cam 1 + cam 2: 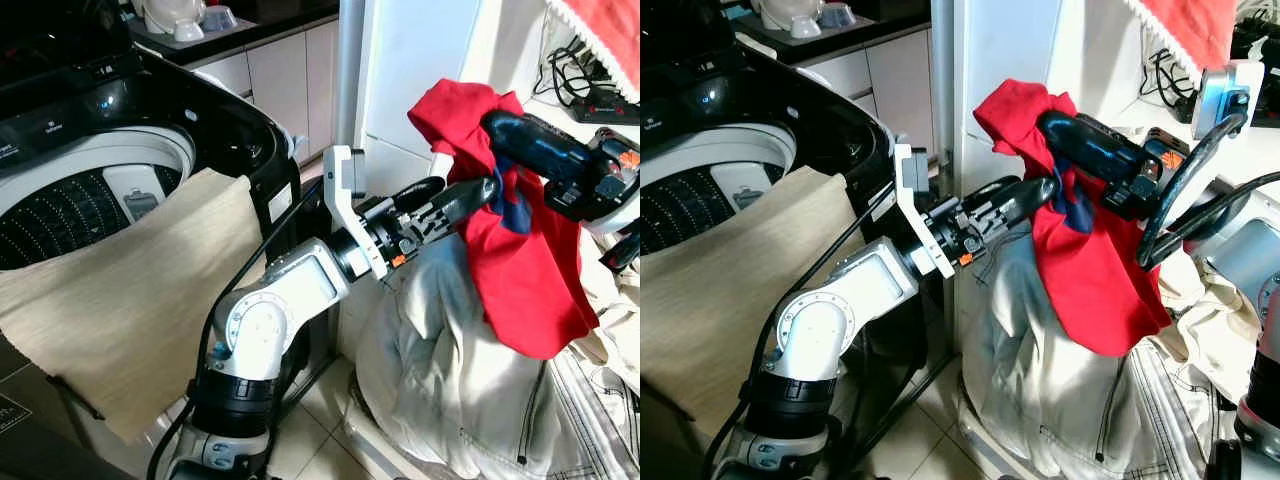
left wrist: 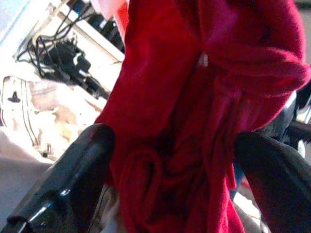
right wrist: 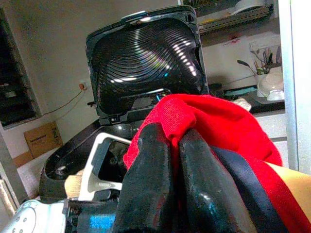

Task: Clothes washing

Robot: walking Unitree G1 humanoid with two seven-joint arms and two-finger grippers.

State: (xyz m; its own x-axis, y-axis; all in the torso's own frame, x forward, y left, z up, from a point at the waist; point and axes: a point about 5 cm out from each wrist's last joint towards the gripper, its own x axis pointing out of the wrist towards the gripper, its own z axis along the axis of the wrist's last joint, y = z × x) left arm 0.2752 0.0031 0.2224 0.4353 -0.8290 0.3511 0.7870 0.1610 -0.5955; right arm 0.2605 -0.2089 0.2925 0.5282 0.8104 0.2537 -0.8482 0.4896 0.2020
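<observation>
A beige cloth point(image 1: 130, 290) drapes over the washing machine point(image 1: 120, 120) rim at 9 o'clock, the left gripper point(image 1: 470, 195) spreads its jaws around the red garment point(image 1: 520, 270), and the right gripper point(image 3: 167, 160) at 3 o'clock clenches that garment's top above a pale laundry heap point(image 1: 450, 380).

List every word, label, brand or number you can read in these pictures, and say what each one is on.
None can be read.
Washing machine control panel: small white marks, too blurred to read.
Cardboard box by the wall: dark print, too small to read.
Dark label below the beige cloth: white print, illegible.
</observation>
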